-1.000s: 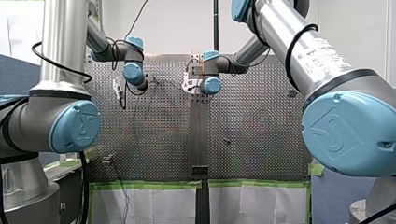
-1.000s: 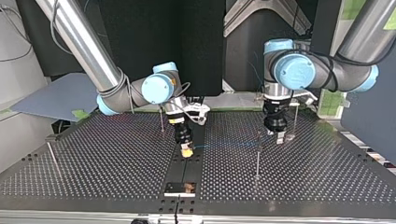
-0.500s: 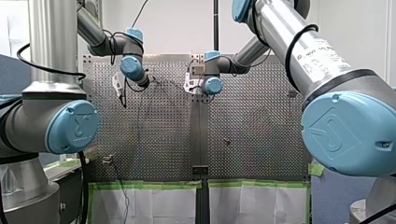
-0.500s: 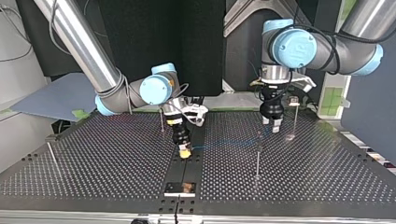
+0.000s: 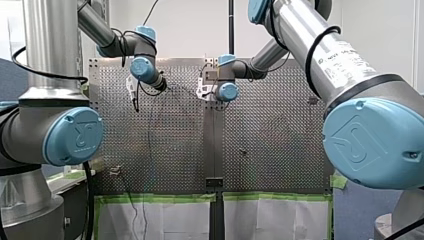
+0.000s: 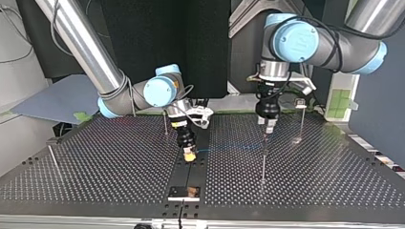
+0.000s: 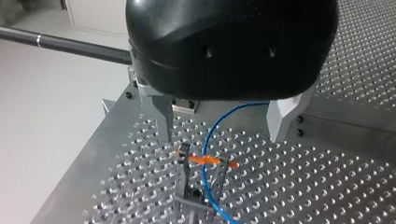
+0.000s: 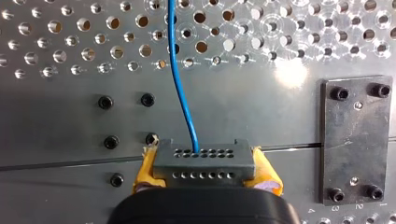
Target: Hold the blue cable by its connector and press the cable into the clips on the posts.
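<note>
While my right gripper (image 8: 205, 171) pinches the grey connector (image 8: 204, 158) between yellow pads, the blue cable (image 6: 229, 148) runs out at three o'clock in the top view to a post (image 6: 263, 160), my left gripper (image 7: 222, 123) spread just above its orange clip (image 7: 204, 160).

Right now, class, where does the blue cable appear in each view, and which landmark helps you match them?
Front view: too thin to make out.
Top view: the blue cable runs from my right end effector toward the post.
Left wrist view: it loops ahead of my left end effector, across the orange clip.
Right wrist view: it leads away from the gripped connector.
Shared landmark: the perforated table.
</note>
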{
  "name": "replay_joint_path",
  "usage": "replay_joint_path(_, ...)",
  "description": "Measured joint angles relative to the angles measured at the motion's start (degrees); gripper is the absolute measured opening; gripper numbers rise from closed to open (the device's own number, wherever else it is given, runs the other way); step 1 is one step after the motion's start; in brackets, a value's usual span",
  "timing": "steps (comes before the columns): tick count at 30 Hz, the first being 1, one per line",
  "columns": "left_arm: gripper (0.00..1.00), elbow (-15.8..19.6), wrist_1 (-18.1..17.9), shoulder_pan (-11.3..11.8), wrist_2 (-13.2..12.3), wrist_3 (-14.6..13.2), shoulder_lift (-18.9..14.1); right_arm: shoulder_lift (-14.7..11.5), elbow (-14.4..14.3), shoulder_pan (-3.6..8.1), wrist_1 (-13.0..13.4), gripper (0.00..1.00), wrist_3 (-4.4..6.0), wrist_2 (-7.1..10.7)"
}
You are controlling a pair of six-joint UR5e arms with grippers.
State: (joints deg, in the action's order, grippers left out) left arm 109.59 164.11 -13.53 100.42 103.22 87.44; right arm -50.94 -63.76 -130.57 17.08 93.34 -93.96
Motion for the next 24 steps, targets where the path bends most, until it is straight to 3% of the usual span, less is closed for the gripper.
replay_joint_path(24, 1.00, -0.01, -0.30, -0.82, 0.24, -0.83, 0.00, 0.00, 0.01, -0.08, 0.24, 0.00, 0.01, -0.10)
